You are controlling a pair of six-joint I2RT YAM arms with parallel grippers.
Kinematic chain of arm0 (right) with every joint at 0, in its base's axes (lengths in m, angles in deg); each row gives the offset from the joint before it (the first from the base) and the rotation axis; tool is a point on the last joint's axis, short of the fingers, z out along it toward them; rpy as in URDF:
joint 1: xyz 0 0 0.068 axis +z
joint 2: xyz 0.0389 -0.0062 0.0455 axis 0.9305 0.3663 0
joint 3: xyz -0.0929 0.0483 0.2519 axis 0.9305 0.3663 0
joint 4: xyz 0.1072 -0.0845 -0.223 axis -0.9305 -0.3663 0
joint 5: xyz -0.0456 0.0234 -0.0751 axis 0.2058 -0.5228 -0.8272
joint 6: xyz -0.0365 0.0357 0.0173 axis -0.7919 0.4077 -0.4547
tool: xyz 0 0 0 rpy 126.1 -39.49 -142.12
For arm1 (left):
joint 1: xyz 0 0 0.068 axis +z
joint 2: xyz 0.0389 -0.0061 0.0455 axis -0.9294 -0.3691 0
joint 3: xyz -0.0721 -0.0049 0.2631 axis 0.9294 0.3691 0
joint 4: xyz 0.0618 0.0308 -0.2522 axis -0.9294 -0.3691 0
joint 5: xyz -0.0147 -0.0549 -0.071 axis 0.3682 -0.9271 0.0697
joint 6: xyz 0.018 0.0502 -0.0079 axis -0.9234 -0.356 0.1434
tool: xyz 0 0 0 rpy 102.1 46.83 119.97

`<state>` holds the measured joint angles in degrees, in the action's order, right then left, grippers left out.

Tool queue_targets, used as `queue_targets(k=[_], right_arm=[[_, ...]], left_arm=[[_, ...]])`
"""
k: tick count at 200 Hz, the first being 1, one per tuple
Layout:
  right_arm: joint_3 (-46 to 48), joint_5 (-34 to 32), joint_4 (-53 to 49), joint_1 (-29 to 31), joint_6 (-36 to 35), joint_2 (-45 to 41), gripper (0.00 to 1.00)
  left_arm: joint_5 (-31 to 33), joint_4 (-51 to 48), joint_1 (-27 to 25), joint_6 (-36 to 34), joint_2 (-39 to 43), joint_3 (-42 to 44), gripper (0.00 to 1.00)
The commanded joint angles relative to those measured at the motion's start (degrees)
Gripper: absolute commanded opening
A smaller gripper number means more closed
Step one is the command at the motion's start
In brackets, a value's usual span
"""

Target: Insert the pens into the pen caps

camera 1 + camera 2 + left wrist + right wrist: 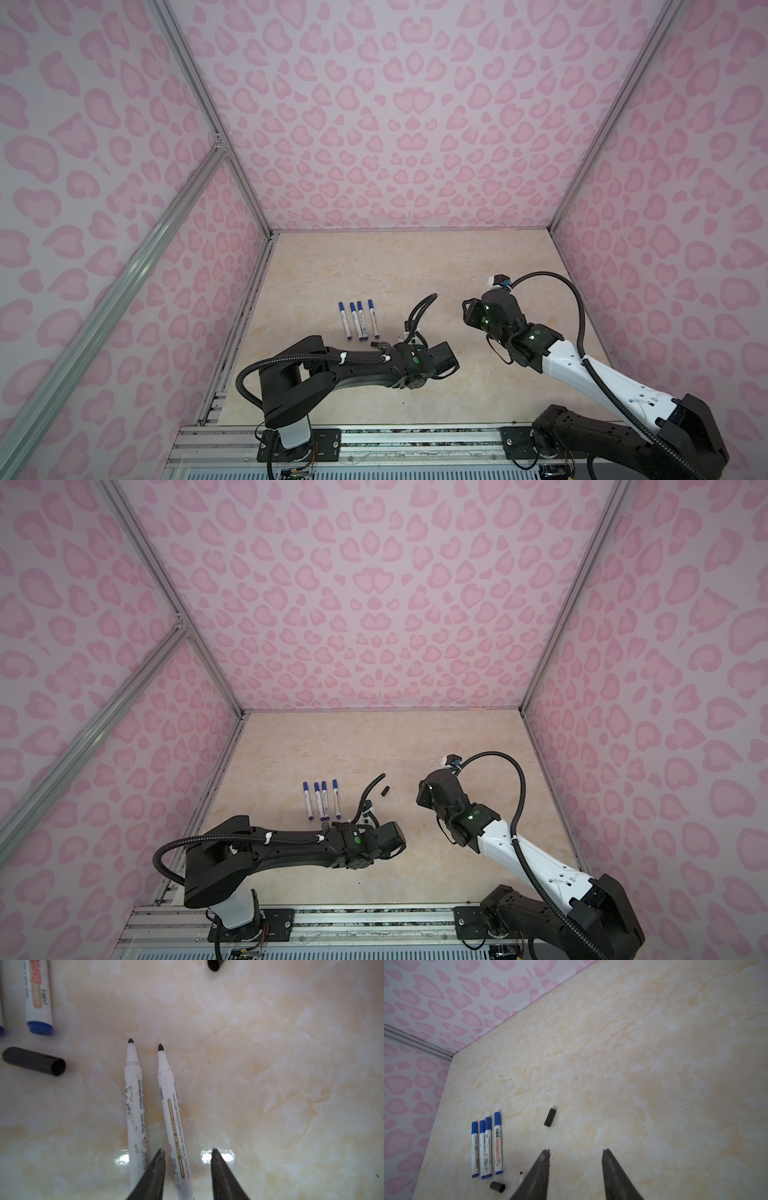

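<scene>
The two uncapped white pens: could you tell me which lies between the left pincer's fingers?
The white pen with gold-banded print; the scuffed white pen lies outside the left pincer.

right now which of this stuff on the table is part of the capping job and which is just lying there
Job: uncapped pen straddled by the left gripper, second uncapped pen, nearby black cap, farther black cap.
Lying about: four blue-capped pens, already done.

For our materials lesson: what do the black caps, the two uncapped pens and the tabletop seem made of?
Black caps: likely matte plastic, dull even surface, hollow mouth.
Uncapped pens: probably smooth white plastic, printed text partly scuffed.
Tabletop: glossy marble-look surface with bright glare; stone or laminate, unclear.
</scene>
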<state>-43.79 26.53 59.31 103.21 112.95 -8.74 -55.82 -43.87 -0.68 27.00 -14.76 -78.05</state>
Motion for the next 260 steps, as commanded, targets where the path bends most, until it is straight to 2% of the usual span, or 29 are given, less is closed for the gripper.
queue_targets(k=[1, 63, 65, 81, 203, 242, 260], right_arm=[[0.15, 0.31, 0.49, -0.50, -0.62, 0.37, 0.43], [0.17, 1.06, 0.70, -0.77, -0.53, 0.92, 0.43], [0.15, 1.07, 0.69, -0.73, -0.53, 0.92, 0.43], [0.14, 1.09, 0.62, -0.77, -0.44, 0.88, 0.43], [0.61, 1.62, 0.28, -0.78, -0.27, 0.17, 0.43], [1.02, 1.24, 0.55, -0.77, -0.18, -0.16, 0.43], [1.09, 1.24, 0.57, -0.78, -0.09, -0.03, 0.43]], left_arm=[[0.77, -1.57, 0.53, 1.13, -1.00, -0.35, 0.39], [0.13, -1.20, 1.51, 0.67, -3.19, -0.91, 0.37], [0.11, -1.21, 1.51, 0.60, -3.28, -0.94, 0.33], [-0.28, -1.14, 1.62, 0.36, -4.00, -1.45, 0.32], [-0.60, -2.16, 1.78, 0.64, -5.68, -1.73, 0.28], [-1.21, -1.33, 1.91, 0.15, -5.64, -1.37, 0.16], [-1.30, -0.89, 1.91, -0.03, -5.08, -0.91, 0.14]])
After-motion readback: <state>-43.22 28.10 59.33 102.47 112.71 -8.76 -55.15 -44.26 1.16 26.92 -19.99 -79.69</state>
